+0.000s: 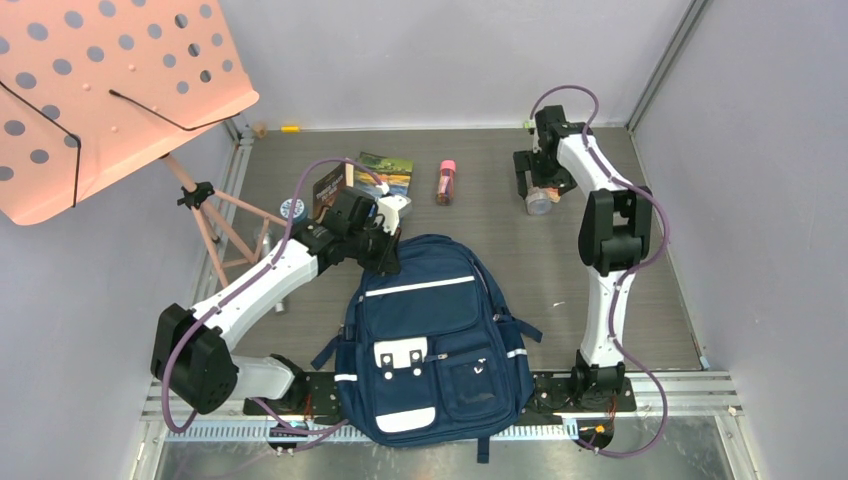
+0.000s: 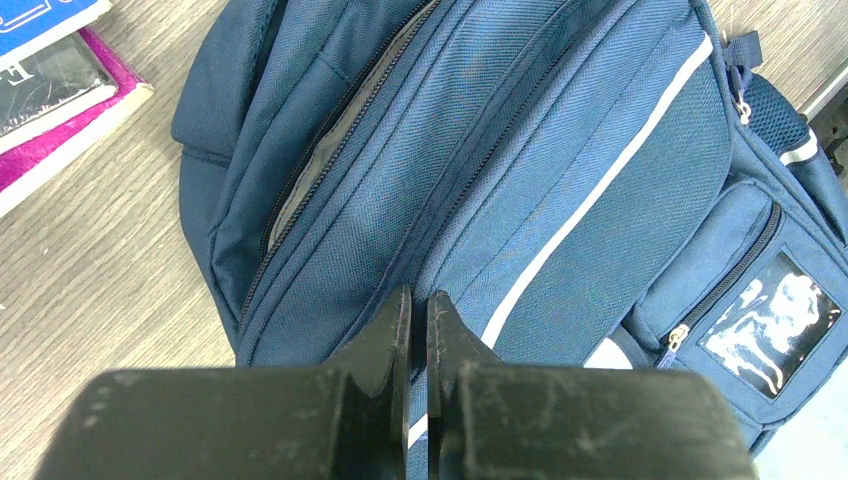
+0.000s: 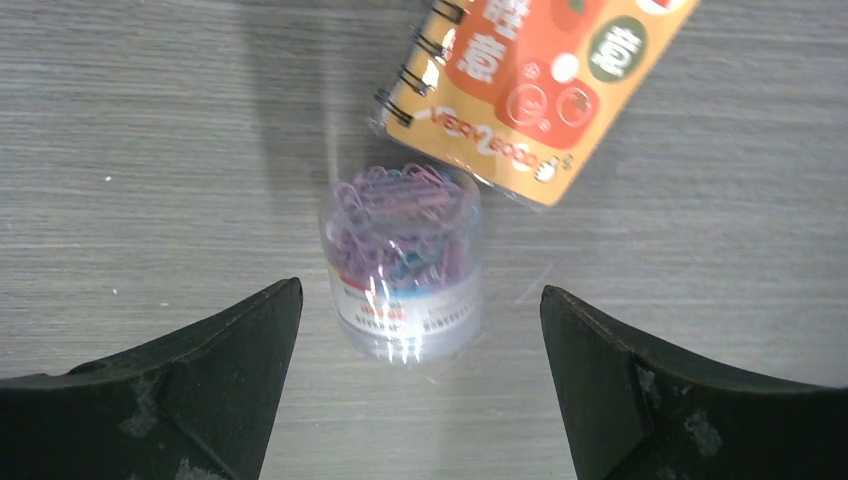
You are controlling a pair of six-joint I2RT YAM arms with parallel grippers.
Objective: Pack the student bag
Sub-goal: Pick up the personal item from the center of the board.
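Two grippers are shown: left gripper (image 2: 418,300) clenched over limp navy fabric backpack (image 2: 560,150), judged best pinched at zip edge (image 2: 330,140); right gripper (image 3: 420,295) spread.

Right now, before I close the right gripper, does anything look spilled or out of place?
Nothing looks spilled or damaged. Oddity: the lower end of the student bag hangs over the near rail and might slide. The paper clip tub below the open right gripper looks intact.
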